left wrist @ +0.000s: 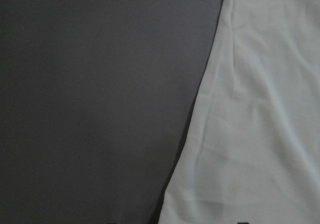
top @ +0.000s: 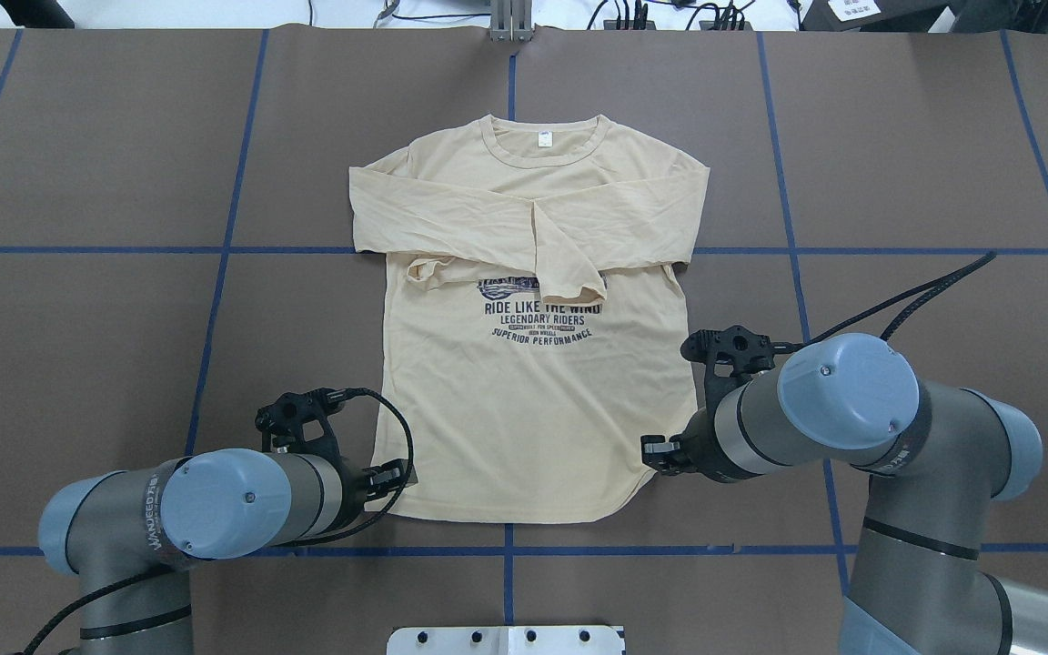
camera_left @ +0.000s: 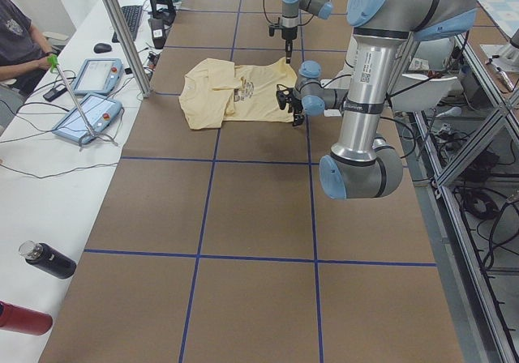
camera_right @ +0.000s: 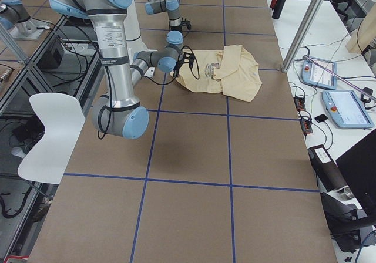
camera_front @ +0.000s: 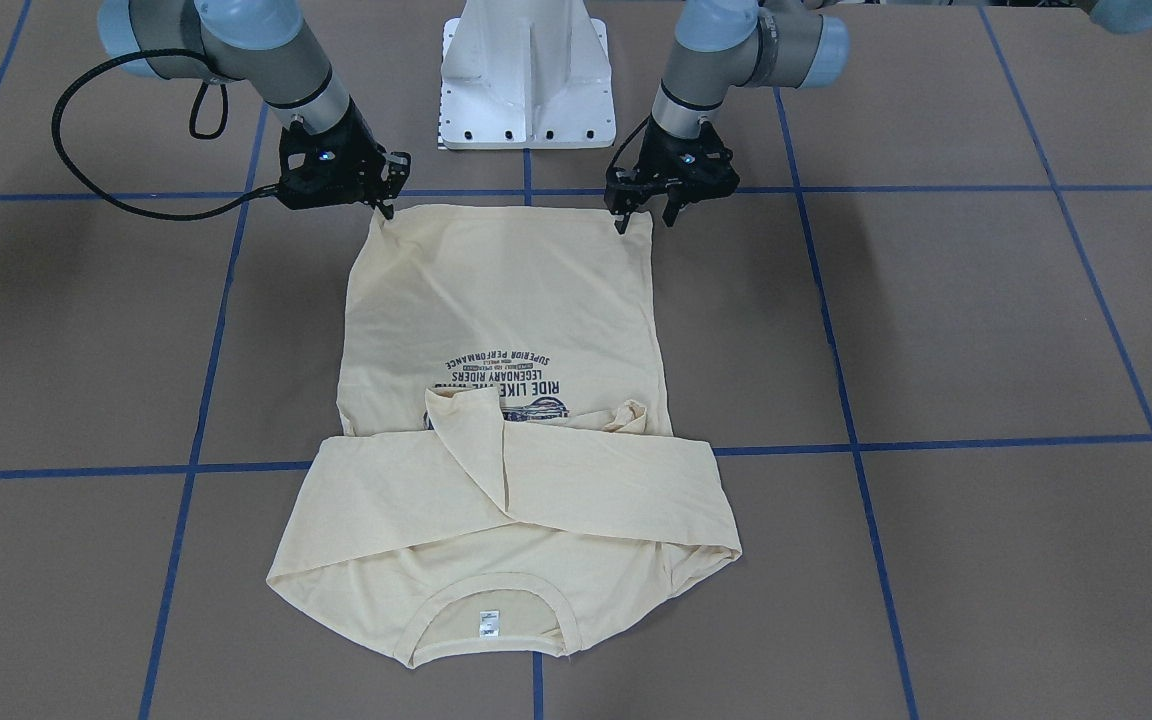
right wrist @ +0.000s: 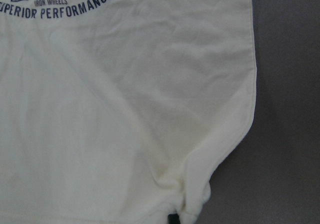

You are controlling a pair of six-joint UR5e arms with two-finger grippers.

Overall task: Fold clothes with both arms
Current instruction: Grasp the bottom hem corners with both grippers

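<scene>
T-shirt, pale cream-yellow and long-sleeved, lies flat and print side up on the brown desk. Its long axis runs straight away from both tools. The hem is the near end and spans the gap between the two tools. The ribbed collar with its small white tag is the far end, well apart from both tools.

The navy print reads upright from the robot's side of the desk. Legible lines include "RIDE LIKE THE WIND", "LEGENDARY RIDERS" and "SUPERIOR PERFORMANCE".

Both sleeves are folded inward across the chest on the far side of the print. They overlap at the centre. One cuff drops at an angle toward the tools and covers the upper part of the print.

Left tool: released. Its fingers are spread and straddle the hem corner on the robot's left side, low over the desk. The left wrist view shows only the garment's side edge against the desk.

Right tool: tip at the opposite hem corner. The right wrist view shows the fabric puckered at that corner, just beside a dark fingertip. The tool is clenched on the fabric.

The white pedestal stands behind and between the two tools. Blue tape lines divide the desk into squares.
</scene>
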